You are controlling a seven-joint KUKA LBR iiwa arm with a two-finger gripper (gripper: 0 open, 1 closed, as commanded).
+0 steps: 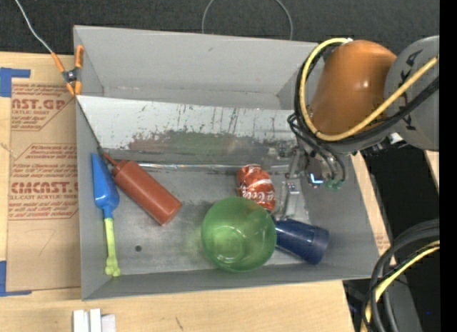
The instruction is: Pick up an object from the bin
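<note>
The crumpled red drink can [255, 186] lies right of the bin's middle, near the foot of the back wall, and is the thing closest to the gripper [291, 205], which stands just to its right, low in the bin [178, 73]. Nothing shows between its jaws, and I cannot tell whether it is released or clenched. The can looks light and thin-walled. Being already crushed, it should give a little more under pressure rather than break, and its creases offer better purchase than a smooth round side. A hold across its narrower, flattened width seems the safest, since the printed metal is likely slick. Touching or nearly touching the can's lower edge is a translucent green plastic bowl [237, 236], open side up, which crowds any approach from the front. A dark blue cup [303, 241] lies on its side just beneath the gripper and against the bowl's right side, so a descent there could strike it or take it by mistake. Both look light, stiff and easily pushed. Well apart on the left lie an orange-red bottle [146, 191], set slantwise, and a blue brush [103, 191] with a yellow-green handle along the left wall; neither stands in the way.
</note>
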